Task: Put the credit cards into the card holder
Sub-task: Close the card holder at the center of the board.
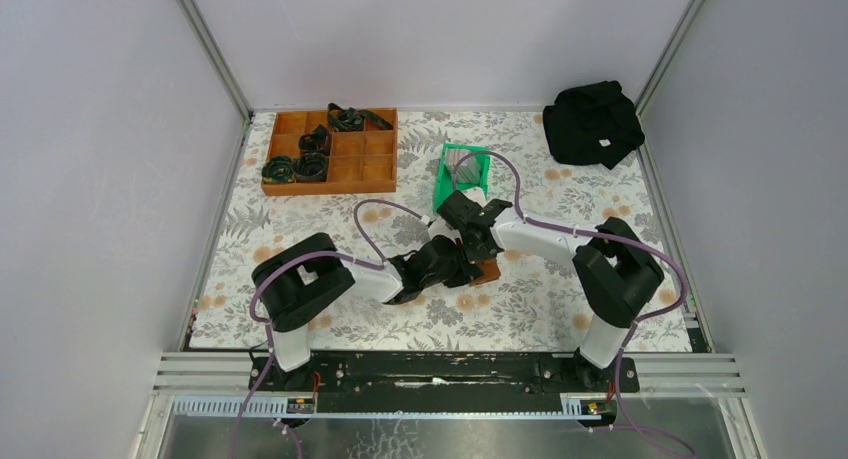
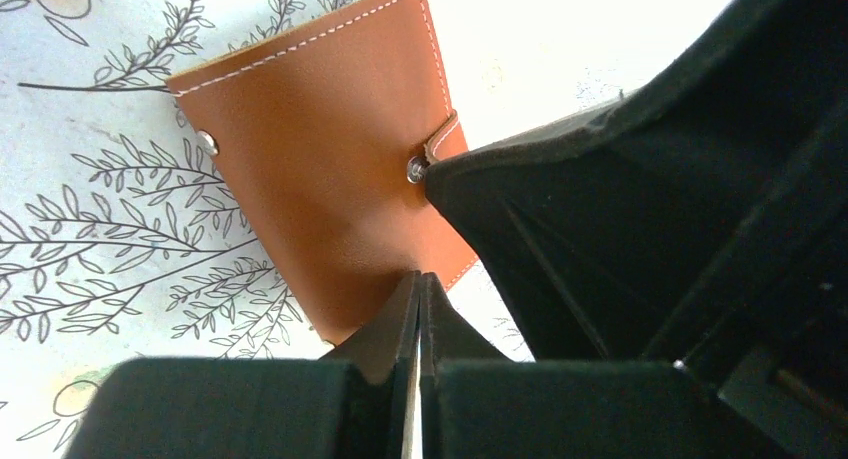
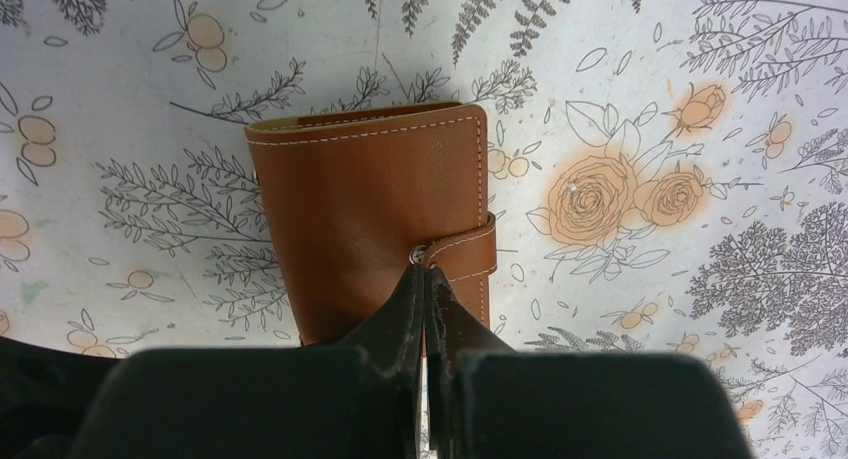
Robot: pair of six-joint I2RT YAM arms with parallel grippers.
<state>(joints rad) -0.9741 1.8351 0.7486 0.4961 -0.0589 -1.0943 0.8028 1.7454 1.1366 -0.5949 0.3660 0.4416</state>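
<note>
I see the closed brown leather card holder (image 3: 365, 219) lying on the floral table (image 3: 640, 69). My left end effector (image 2: 420, 284) and right end effector (image 3: 426, 271) are both pressed together, tips at its 6 o'clock edge in each wrist view.

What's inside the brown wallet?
Only its outside shows. The card holder lies folded shut on the flowery table cover, its snap tab wrapped onto the front. The slots inside, and any cards in them, are covered.

Right hand (image 3: 425, 271) hides card holder's (image 3: 370, 199) lower edge.
</note>
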